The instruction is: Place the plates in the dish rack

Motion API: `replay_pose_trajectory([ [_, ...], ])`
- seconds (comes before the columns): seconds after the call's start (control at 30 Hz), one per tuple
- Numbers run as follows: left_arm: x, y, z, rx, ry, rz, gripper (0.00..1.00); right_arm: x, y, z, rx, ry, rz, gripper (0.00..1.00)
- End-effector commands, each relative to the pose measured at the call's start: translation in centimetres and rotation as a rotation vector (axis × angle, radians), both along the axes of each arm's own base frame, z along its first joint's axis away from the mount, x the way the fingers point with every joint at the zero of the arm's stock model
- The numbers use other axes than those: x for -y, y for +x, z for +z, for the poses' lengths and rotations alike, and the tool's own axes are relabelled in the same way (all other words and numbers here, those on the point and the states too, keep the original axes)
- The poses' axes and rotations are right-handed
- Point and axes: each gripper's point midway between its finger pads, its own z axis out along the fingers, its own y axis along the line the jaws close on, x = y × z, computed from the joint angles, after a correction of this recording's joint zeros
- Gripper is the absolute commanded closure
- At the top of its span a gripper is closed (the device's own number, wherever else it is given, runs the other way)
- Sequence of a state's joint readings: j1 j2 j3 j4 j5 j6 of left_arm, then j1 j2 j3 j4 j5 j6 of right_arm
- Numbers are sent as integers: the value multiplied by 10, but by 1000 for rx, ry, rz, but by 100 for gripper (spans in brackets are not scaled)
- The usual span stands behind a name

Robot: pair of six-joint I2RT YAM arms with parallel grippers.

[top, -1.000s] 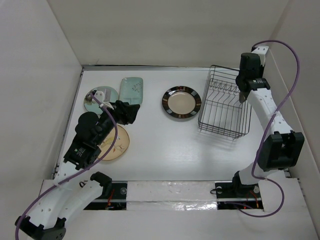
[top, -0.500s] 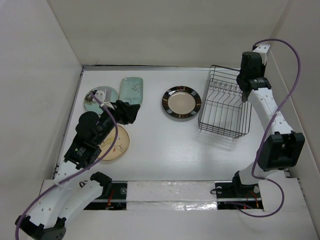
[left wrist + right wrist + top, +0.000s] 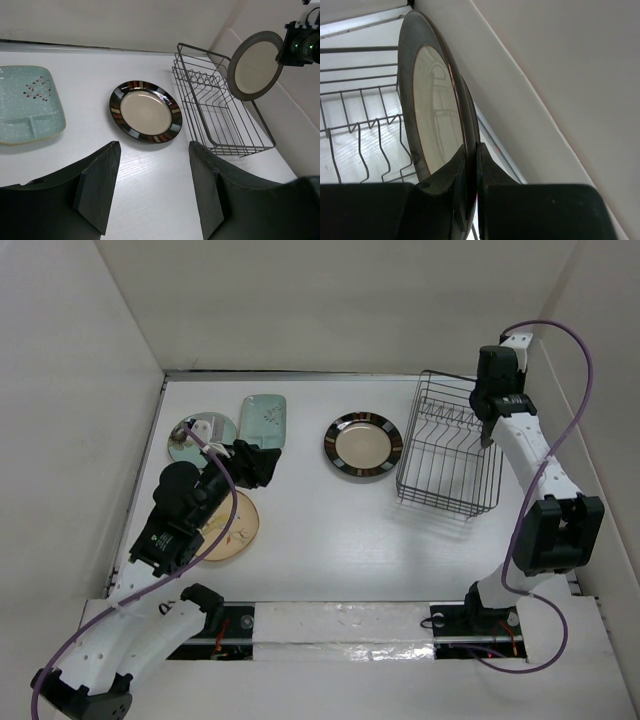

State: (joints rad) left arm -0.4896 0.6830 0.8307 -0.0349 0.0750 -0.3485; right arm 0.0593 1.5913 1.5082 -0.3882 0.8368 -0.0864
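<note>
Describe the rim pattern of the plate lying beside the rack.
Plate: black rim, reddish-brown blocks; left wrist view.

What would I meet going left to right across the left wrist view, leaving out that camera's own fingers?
rectangular pale green plate → black-rimmed cream plate → dish rack → grey-brown-rimmed cream plate, held off the table → right pincer gripping its edge
</note>
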Motion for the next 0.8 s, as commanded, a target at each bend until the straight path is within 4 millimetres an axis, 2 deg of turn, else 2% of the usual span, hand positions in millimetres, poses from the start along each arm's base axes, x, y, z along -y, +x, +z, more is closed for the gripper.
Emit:
replay_pose_trajectory([
  [0.0, -1, -1, 17, 56, -14, 0, 46, 5, 14, 26, 153, 6, -39, 100],
  [0.27, 0, 0, 15, 50, -13, 2, 46, -1, 21, -18, 108, 55, -32, 100],
  [0.33, -2, 2, 15, 47, -15, 15, 45, -5, 22, -35, 110, 102, -34, 100],
  [0.4, -3, 4, 14, 43, -16, 26, 41, -8, 21, -45, 129, 148, -45, 98],
  [0.43, -3, 4, 12, 39, -14, 26, 39, -10, 19, -56, 118, 163, -47, 92],
  [0.5, -2, 5, 11, 34, -13, 26, 38, -15, 20, -64, 134, 209, -40, 80],
  [0.53, -2, 5, 10, 33, -12, 26, 37, -12, 18, -67, 140, 225, -44, 63],
  [0.6, -2, 6, 10, 30, -11, 28, 37, -15, 18, -65, 165, 251, -37, 47],
  [0.63, -2, 6, 10, 29, -12, 29, 37, -15, 16, -57, 185, 256, -33, 33],
  [0.73, -3, 7, 10, 29, -12, 38, 37, -14, 13, -29, 244, 273, -22, 17],
  [0.77, -5, 8, 11, 33, -11, 46, 38, -15, 9, -3, 297, 276, -7, 13],
])
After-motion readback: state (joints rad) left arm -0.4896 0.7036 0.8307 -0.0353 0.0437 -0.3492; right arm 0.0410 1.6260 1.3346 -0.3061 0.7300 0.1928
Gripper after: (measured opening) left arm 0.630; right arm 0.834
